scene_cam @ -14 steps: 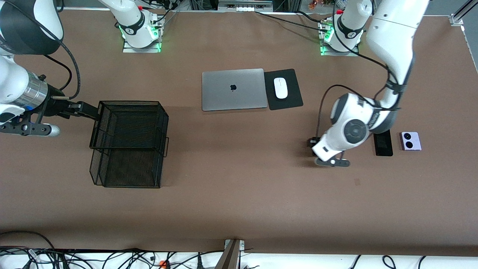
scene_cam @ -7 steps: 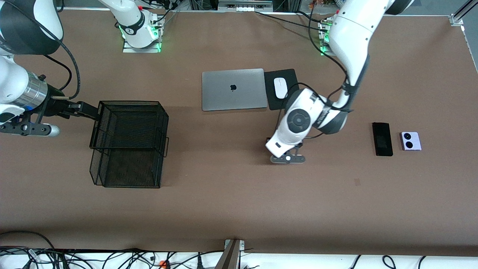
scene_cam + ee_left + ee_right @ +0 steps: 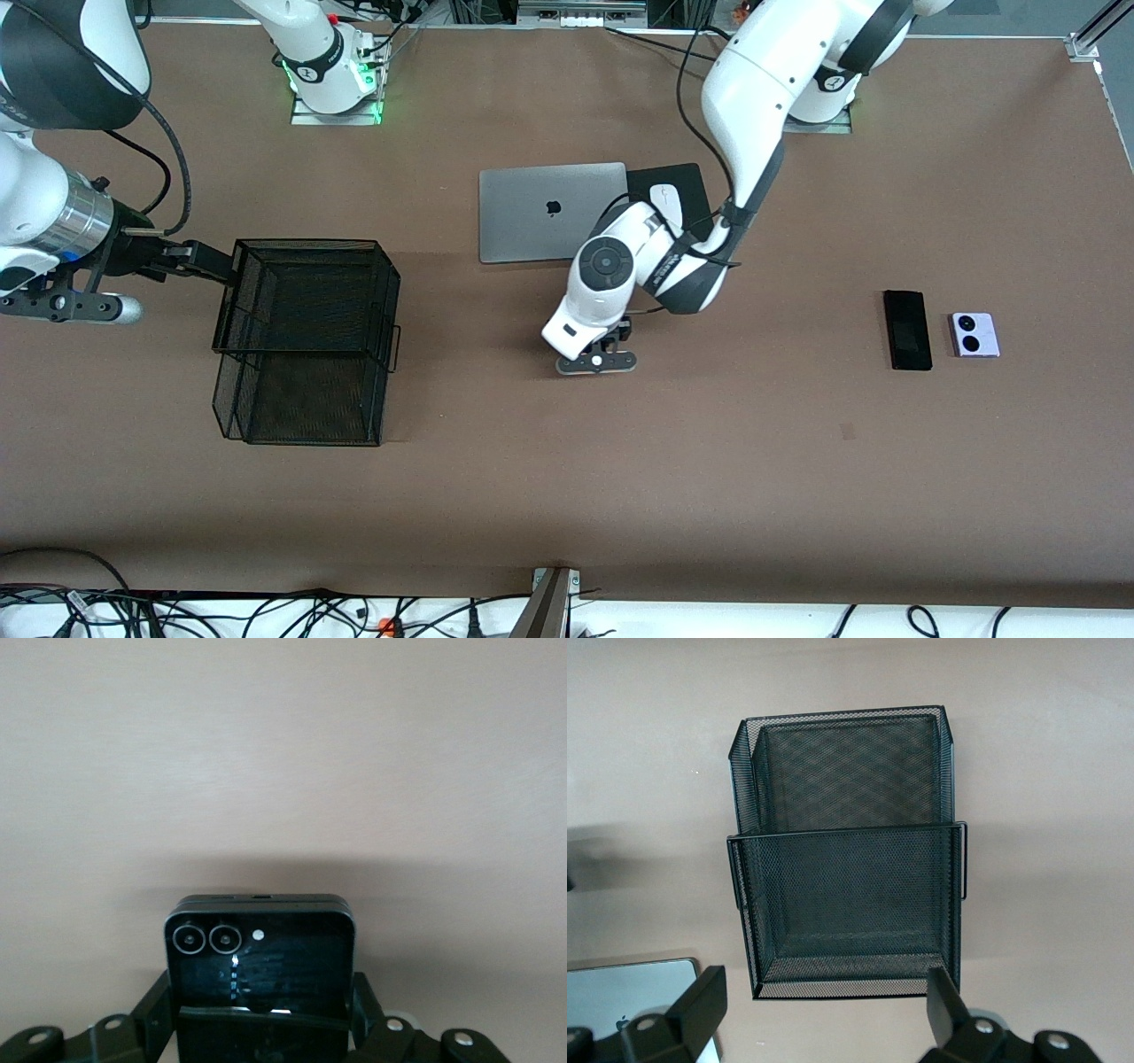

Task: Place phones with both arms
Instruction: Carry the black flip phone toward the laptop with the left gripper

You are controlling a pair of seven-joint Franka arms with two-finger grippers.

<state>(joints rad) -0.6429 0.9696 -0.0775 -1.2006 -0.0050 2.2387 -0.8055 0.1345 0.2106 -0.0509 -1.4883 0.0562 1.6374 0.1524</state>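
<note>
My left gripper (image 3: pixel 599 353) hangs over bare table in the middle, shut on the squarish black folded phone (image 3: pixel 259 957), whose two round lenses face the left wrist camera. The left gripper (image 3: pixel 259 1014) grips the phone by its side edges. The longer black slab phone (image 3: pixel 907 330) and the lilac phone (image 3: pixel 974 335) lie side by side toward the left arm's end of the table. My right gripper (image 3: pixel 202 260) stays by the rim of the black mesh basket (image 3: pixel 310 244), open and empty. In the right wrist view the right gripper (image 3: pixel 824 997) looks onto the basket (image 3: pixel 846 828).
A shut silver laptop (image 3: pixel 532 213) lies near the middle. Beside it, a white mouse (image 3: pixel 663 197) on a black pad (image 3: pixel 673 175) is partly covered by the left arm. Cables run along the table edge nearest the front camera.
The left arm has swung from beside the slab phone toward the middle of the table, carrying the black folded phone. The right arm has not moved.
</note>
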